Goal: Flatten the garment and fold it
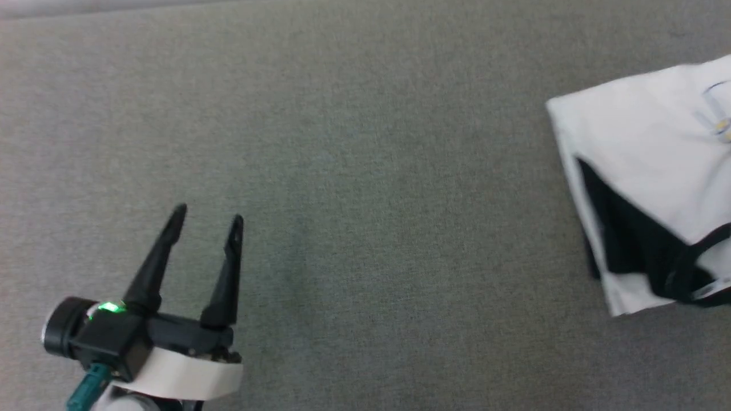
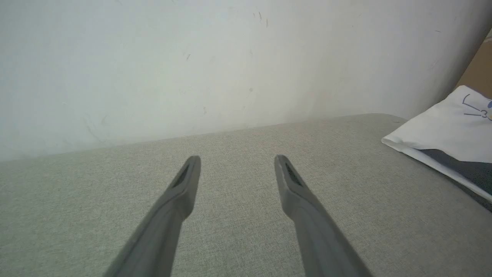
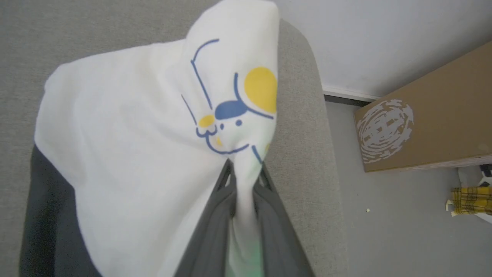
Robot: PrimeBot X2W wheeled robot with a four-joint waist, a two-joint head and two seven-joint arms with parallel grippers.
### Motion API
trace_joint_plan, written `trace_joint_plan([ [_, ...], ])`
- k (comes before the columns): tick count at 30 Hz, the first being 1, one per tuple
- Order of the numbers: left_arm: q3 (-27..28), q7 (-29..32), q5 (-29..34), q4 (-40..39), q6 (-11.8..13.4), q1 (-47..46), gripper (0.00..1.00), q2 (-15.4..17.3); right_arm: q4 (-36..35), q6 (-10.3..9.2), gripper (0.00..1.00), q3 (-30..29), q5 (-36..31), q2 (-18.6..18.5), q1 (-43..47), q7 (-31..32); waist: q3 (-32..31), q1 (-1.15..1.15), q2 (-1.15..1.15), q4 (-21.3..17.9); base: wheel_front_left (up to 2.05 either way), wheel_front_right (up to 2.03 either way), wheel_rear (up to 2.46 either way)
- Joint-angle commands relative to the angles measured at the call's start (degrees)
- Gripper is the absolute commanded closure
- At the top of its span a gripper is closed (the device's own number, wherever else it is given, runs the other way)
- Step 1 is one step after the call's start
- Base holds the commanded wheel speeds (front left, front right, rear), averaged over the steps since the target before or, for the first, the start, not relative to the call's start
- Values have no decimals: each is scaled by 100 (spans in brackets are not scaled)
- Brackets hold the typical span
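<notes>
The left claw [image 1: 208, 216] is wide open and holds nothing, over the grey mat [image 1: 365, 142] and well apart from the shirt [image 1: 639, 148]. The shirt lies at the mat's right side, white part on top, with a black sleeve [image 1: 628, 240] showing. The right claw [image 3: 246, 169] is pinched tight on a white fold of the shirt, just beside its yellow and blue drawing [image 3: 234, 107].

Head view looks steeply down on the worktop [image 1: 365, 142]. Left wrist view skims low along the left gripper [image 2: 237, 157] toward a wall [image 2: 192, 57]. Both catch the shirt [image 1: 639, 142] well to that gripper's right. Right wrist view sits close over the shirt.
</notes>
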Motion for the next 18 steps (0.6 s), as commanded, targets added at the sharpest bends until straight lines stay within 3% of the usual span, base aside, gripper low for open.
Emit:
trace_joint_plan([
  [1, 48, 7, 38, -88, 54, -138, 0, 26, 93, -11, 100, -95, -92, -104, -177, -109, 396, -1, 0, -180, 0, 0, 0],
  [10, 188, -220, 198, -508, 30, -528, 0, 94, 834, -11, 100, -563, -486, -255, -691, -596, 991, -1, 0, -307, 0, 0, 0],
  [18, 378, -319, 423, -544, 259, -749, 0, -14, 1272, -11, 100, -885, -763, -168, -827, -901, 1269, -1, 0, -313, 0, 0, 0],
])
